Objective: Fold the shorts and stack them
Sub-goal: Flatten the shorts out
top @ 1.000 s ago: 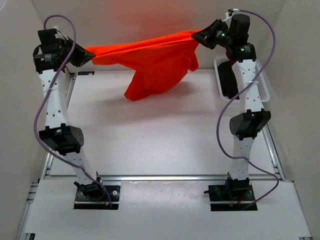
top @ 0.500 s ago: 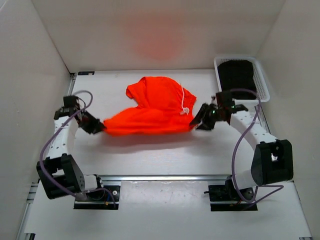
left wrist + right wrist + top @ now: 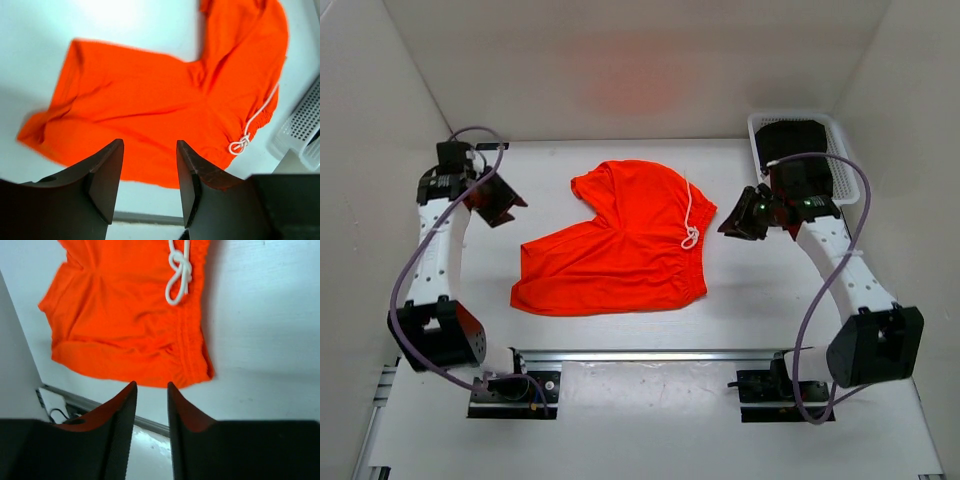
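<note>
Left hand point(image 3: 500, 204) and right hand point(image 3: 740, 218), which a second ago held the orange-red shorts point(image 3: 620, 255) stretched in the air, now hang part-open and empty at the garment's 10 and 3 o'clock, clear of the cloth. The shorts lie spread mid-surface point(image 3: 770, 300), waistband and white drawstring point(image 3: 690, 225) toward 3 o'clock, so the laying-out looks done and the folding not yet begun. No brand, label or writing is legible.
</note>
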Motion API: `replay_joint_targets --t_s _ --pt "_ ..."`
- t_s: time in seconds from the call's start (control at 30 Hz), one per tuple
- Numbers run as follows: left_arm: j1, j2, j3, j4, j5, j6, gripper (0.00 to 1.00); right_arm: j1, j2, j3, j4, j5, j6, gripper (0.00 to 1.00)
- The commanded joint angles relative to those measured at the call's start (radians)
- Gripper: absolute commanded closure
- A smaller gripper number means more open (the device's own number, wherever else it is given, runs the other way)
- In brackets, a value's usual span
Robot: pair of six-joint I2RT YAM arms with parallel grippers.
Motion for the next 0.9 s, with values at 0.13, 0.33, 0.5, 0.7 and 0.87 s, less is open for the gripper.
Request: replay_joint_targets --t_s 0.13,0.33,0.5,0.7,0.87 --pt "-0.191 0.343 0.302 -0.007 -0.068 0.087 0.43 -0.001 0.305 0.215 0.049 0.159 -0.030 0.79" --pt "-0.272 0.667 0.623 -0.050 -0.128 0.097 0.30 0.036 0.590 0.503 -0.006 0.375 -0.124 0.36" --pt "-0.307 0.908 0.874 -0.104 -0.201 0.107 0.24 0.055 0.825 0.724 -0.058 0.385 -0.206 0.24" --pt "-0.308 1.036 0.973 -0.087 -0.211 0.085 0.24 0.055 1.002 0.879 -0.058 0.313 -0.280 0.19" --pt "-0.308 1.101 1.007 -0.014 -0.189 0.045 0.28 0.055 1.048 0.910 -0.048 0.238 -0.299 0.32"
